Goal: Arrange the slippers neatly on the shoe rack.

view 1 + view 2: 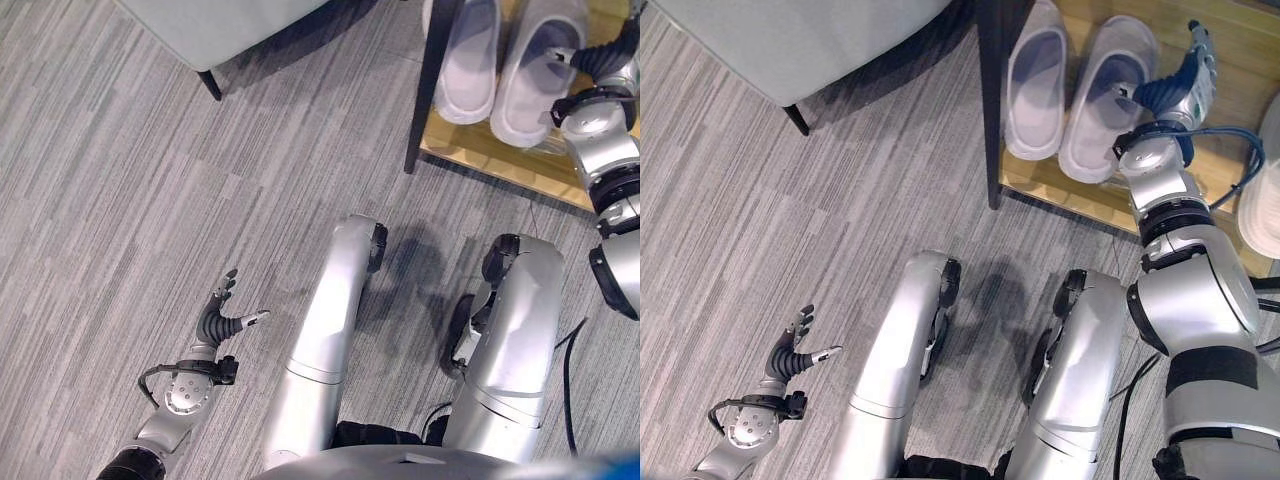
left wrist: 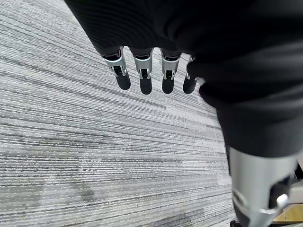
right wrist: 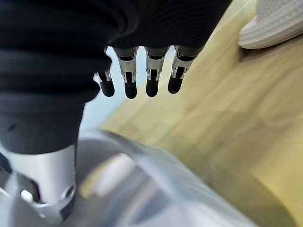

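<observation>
Sitting side by side at the top of the frame, two pale grey slippers, the left slipper (image 1: 1035,80) and the right slipper (image 1: 1107,95), are resting on the wooden shoe rack (image 1: 1070,192), with the edge of a third, cream slipper (image 1: 1260,190) showing at the far right on the same shelf. Reaching over the rack at the upper right, the right hand (image 1: 1175,85) is hovering beside the right slipper with its fingers (image 3: 152,78) straight and holding nothing. At the lower left, the left hand (image 1: 222,315) is hanging over the grey striped carpet (image 1: 130,220) with its fingers spread loosely, empty, while a grey seat (image 1: 215,25) is standing at the upper left; no readable writing is showing.
</observation>
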